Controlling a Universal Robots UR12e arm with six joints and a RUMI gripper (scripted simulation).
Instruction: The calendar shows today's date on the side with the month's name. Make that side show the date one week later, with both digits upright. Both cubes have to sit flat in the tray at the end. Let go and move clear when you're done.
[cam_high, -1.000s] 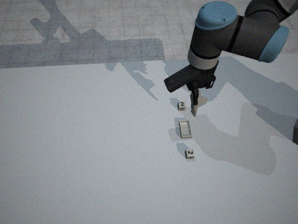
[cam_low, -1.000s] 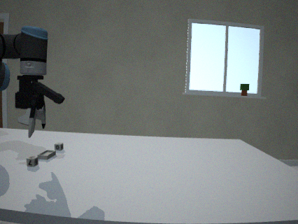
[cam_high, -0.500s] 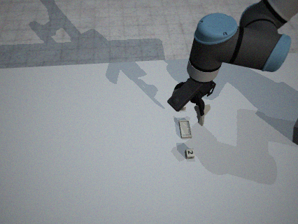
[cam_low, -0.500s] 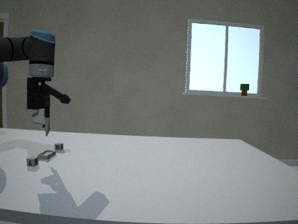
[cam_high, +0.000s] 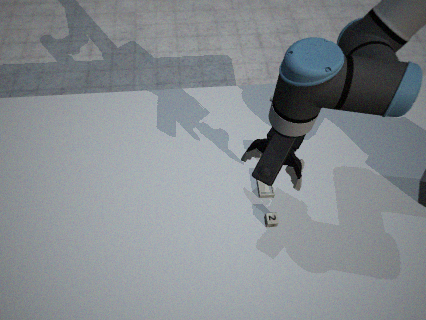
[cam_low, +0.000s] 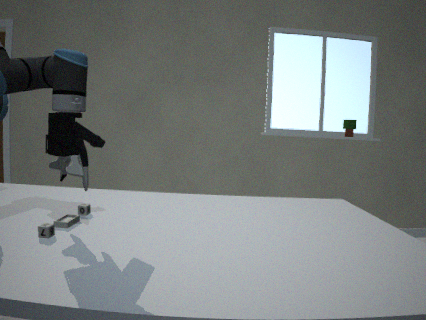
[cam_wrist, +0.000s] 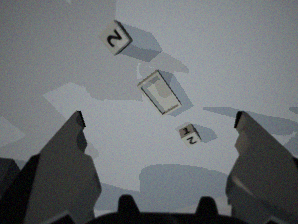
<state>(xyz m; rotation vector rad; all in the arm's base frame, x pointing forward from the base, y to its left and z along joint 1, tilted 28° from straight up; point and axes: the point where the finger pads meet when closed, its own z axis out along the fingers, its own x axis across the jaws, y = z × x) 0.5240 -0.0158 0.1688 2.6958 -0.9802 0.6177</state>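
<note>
The tray (cam_high: 267, 195) (cam_low: 60, 224) (cam_wrist: 172, 108) lies below the wide-open, unladen end effector (cam_high: 273, 173) (cam_low: 74, 184) (cam_wrist: 157, 112), between two cubes.

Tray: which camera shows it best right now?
Wrist: the tray shows whole there, its rim and inside unobstructed. Top has its far end hidden by the gripper; exterior shows it small, at a low angle.

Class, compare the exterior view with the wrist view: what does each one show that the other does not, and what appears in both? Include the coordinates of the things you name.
Only the exterior view: the window (cam_low: 324, 80), the potted plant (cam_low: 349, 125) on its sill, and the arm (cam_high: 312, 60) (cam_low: 70, 82) above the gripper (cam_high: 271, 174) (cam_low: 74, 184) (cam_wrist: 159, 114).

Only the wrist view: a 1 and a 2 on adjoining faces of the smaller-looking cube, and a 2 on the other.

Both: two cubes (cam_high: 271, 219) (cam_low: 46, 231) (cam_low: 84, 210) (cam_wrist: 115, 38) (cam_wrist: 189, 135), the tray (cam_high: 266, 195) (cam_low: 62, 225) (cam_wrist: 150, 100) between them, and the open gripper's fingers.
</note>
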